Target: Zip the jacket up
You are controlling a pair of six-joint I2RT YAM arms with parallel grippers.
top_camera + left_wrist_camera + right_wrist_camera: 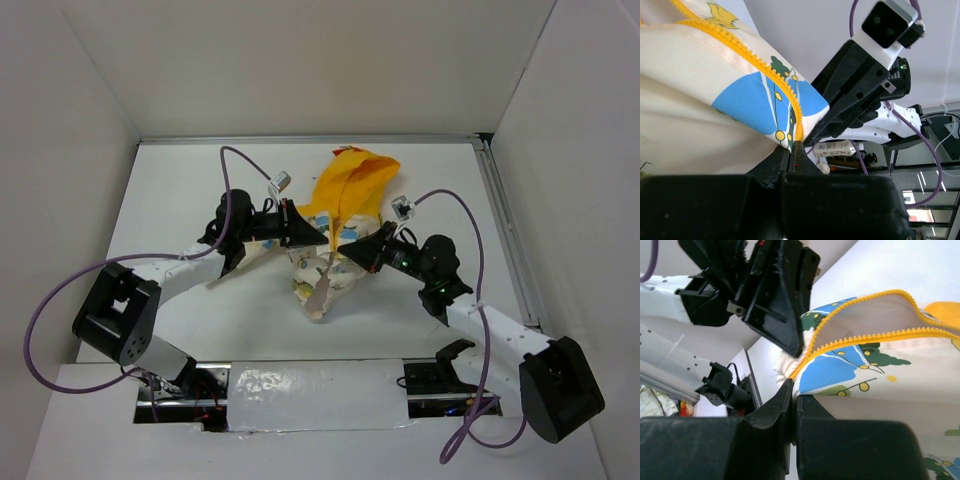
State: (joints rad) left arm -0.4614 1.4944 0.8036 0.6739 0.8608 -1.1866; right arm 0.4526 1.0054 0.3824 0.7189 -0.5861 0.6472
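At frame centre, the cream cartoon-print hooded jacket [345,205] is held up over the white counter [200,180], left claw [322,237] and right claw [346,248] both clamped on its yellow zipper edge [865,342]; advise keeping teeth taut, aligned.

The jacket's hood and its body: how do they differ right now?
The hood is plain orange-yellow; the body is cream with cartoon prints. The hood is spread out farther back; the body sits crumpled in front of it. Both are parts of one jacket.
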